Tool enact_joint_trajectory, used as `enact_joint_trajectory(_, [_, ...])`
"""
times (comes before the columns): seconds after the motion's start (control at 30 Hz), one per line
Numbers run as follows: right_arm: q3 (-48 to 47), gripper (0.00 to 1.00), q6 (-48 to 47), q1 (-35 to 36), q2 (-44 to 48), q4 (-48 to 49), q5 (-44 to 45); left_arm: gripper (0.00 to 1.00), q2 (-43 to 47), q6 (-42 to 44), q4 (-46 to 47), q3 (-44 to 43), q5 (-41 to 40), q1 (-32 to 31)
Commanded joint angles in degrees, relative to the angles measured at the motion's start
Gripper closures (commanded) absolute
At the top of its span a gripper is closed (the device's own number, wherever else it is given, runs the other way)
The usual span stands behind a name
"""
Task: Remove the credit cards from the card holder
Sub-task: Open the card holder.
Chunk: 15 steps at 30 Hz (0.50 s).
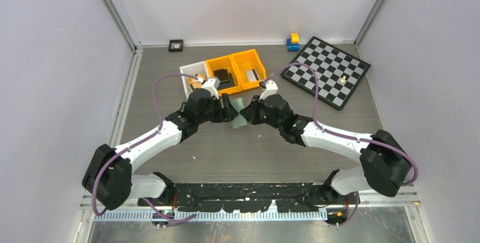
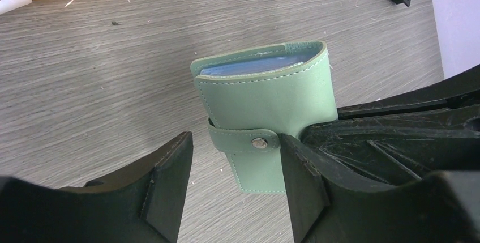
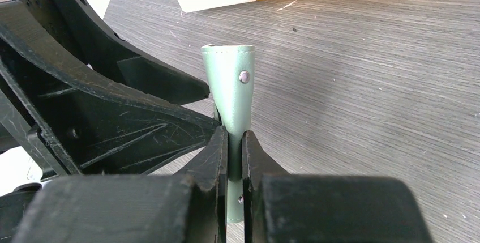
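The card holder (image 2: pixel 266 101) is a pale sage-green wallet held above the table. Its snap strap (image 2: pixel 252 141) is fastened, and light-blue sleeves (image 2: pixel 260 64) show at its top edge. My right gripper (image 3: pixel 235 158) is shut on the holder's edge (image 3: pixel 232 84) and holds it upright. My left gripper (image 2: pixel 235 189) is open, with its fingers on either side of the holder's lower corner. The right finger (image 2: pixel 303 180) sits beside the snap and I cannot tell if it touches. In the top view both grippers meet at the holder (image 1: pixel 240 114) at mid-table. No cards show outside it.
Two orange bins (image 1: pixel 235 70) and a white bin (image 1: pixel 189 76) stand just behind the grippers. A black-and-white checkerboard (image 1: pixel 328 70) lies at the back right, with a blue-and-yellow toy (image 1: pixel 292 41) beside it. A small black square (image 1: pixel 176 45) sits at the back wall.
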State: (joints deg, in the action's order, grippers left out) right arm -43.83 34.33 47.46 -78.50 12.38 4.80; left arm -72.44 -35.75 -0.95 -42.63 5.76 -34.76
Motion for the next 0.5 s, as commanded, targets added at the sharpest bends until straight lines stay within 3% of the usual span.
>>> enact_joint_trajectory(0.0, [-2.1,1.00,-0.5,0.5,0.9,4.9,-0.4,0.44,-0.8,0.1,-1.9,-2.9,-3.4,0.0])
enact_joint_trajectory(0.3, [-2.2,1.00,1.3,0.5,2.6,0.5,9.8,0.65,-5.8,0.1,-12.1,-8.2,-10.5,0.1])
enact_joint_trajectory(0.47, [-0.8,1.00,2.1,0.4,4.7,0.4,13.6,0.77,-9.3,-1.8,-11.1,-8.2,-3.3,4.4])
